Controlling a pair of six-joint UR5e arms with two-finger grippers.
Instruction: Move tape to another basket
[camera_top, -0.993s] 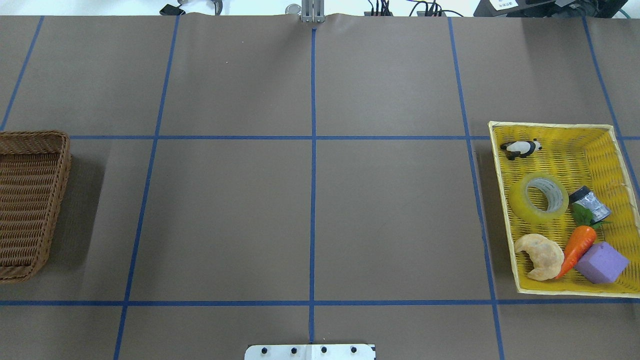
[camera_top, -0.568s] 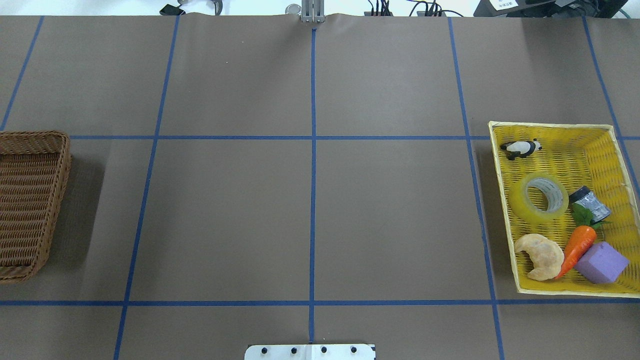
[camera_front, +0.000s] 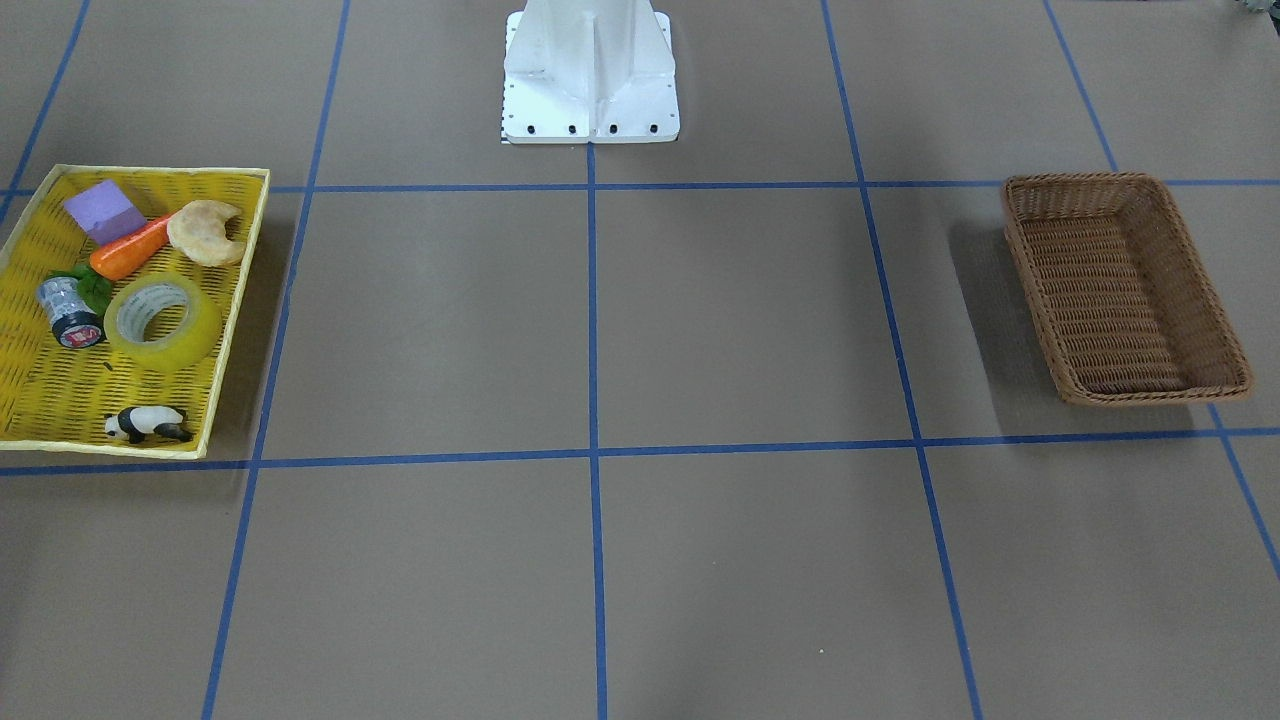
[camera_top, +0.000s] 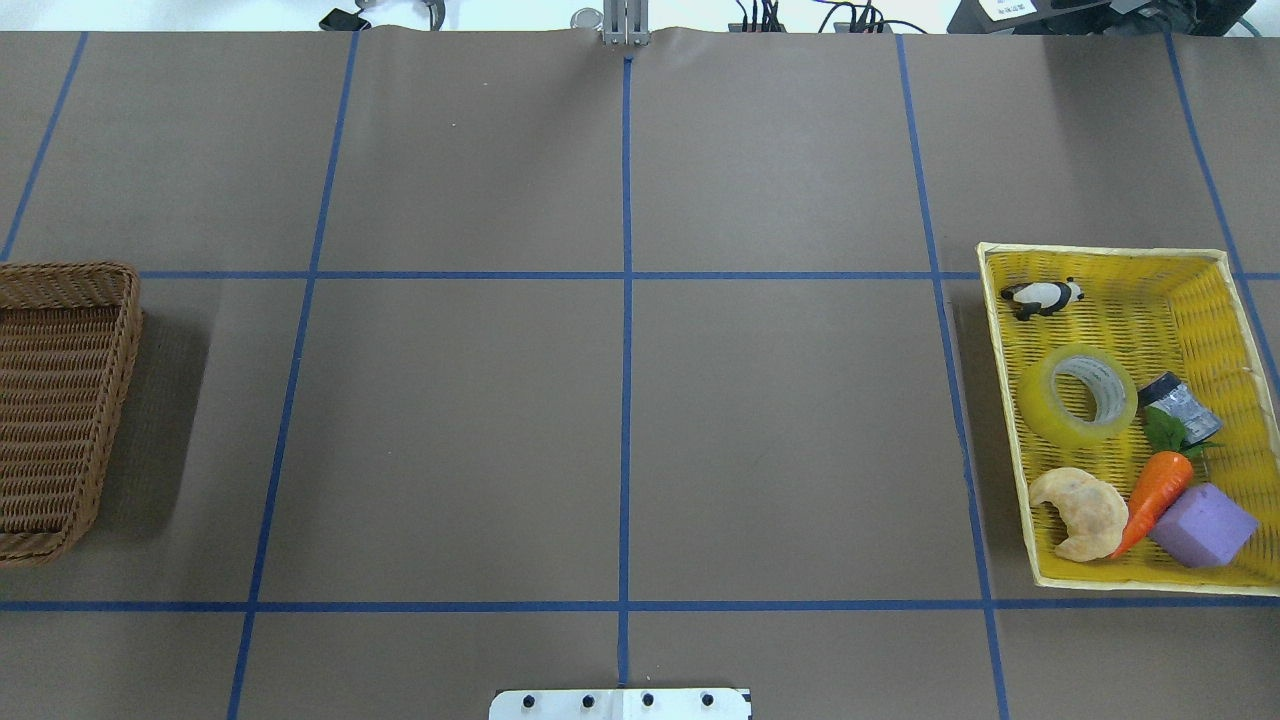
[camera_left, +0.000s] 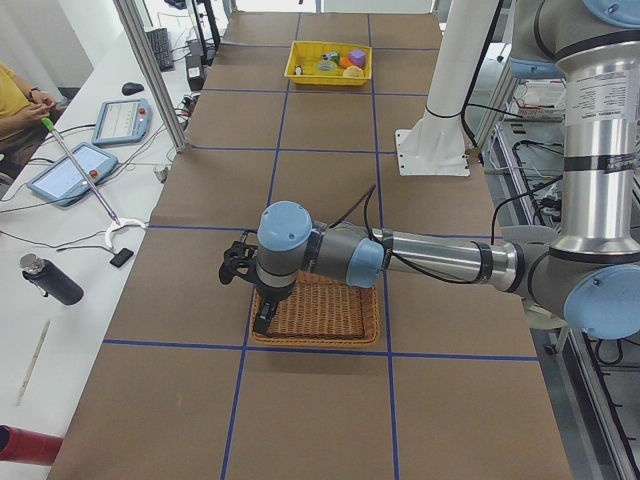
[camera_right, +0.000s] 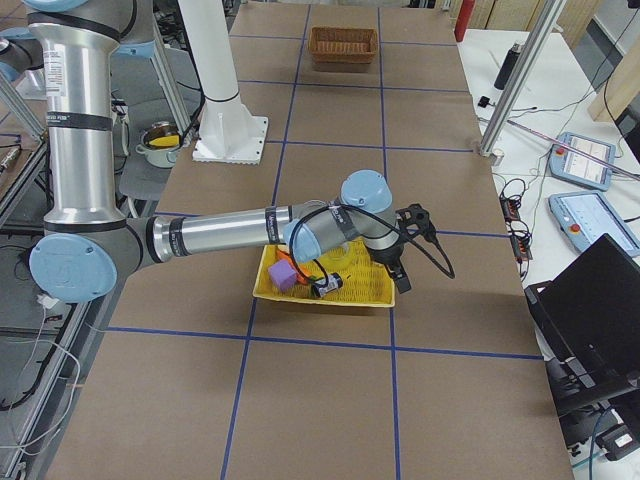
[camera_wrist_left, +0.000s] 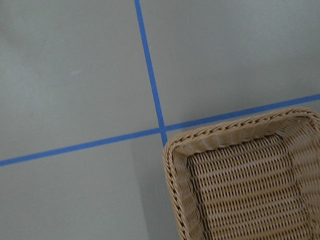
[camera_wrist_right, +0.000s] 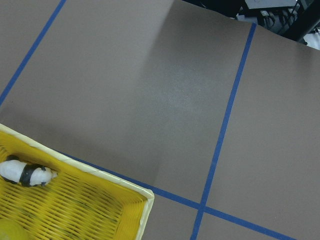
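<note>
The yellow tape roll (camera_top: 1078, 397) lies flat in the middle of the bright-yellow tray (camera_top: 1100, 250); it also shows in the front view (camera_front: 163, 320). The empty brown wicker basket (camera_top: 60, 290) sits at the table's far left, also in the front view (camera_front: 1085, 180) and in the left wrist view (camera_wrist_left: 175, 150). My left gripper (camera_left: 262, 318) hangs over the basket's outer edge; I cannot tell if it is open. My right gripper (camera_right: 398, 278) hangs over the tray's outer end, apart from the tape; I cannot tell its state.
In the tray lie a toy panda (camera_top: 1043, 297), a small silver-black cylinder (camera_top: 1180, 402), a carrot (camera_top: 1155, 495), a croissant (camera_top: 1082, 512) and a purple block (camera_top: 1203, 525). The white robot base (camera_front: 590, 70) stands at mid-table. Blue tape lines grid the brown table.
</note>
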